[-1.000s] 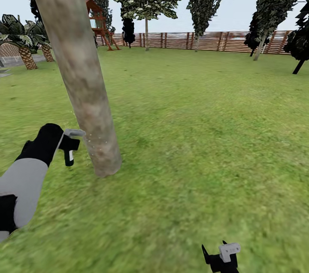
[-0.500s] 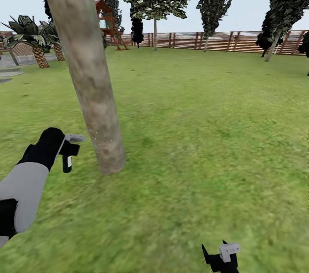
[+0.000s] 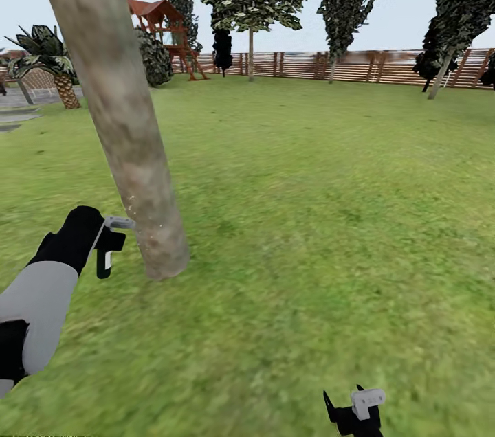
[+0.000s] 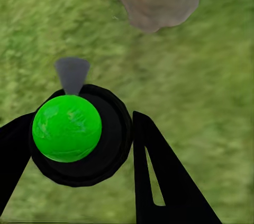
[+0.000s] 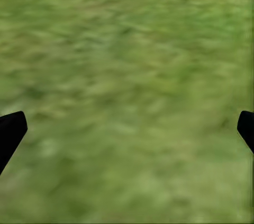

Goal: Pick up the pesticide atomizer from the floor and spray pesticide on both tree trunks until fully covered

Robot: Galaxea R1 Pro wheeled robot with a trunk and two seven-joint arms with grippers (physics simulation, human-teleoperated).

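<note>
Your left tool (image 4: 79, 145) stays clamped on the pesticide atomizer (image 4: 67, 128), whose nozzle has closed in from half a second ago to just beside the tree trunk (image 3: 130, 148), so low spraying looks workable, while your right tool (image 5: 127, 129) hangs wide open, empty, over the floor (image 3: 330, 231).

A red-roofed wooden play tower (image 3: 163, 28) stands by a dark bush (image 3: 152, 55), a short palm (image 3: 51, 62) well apart.
</note>
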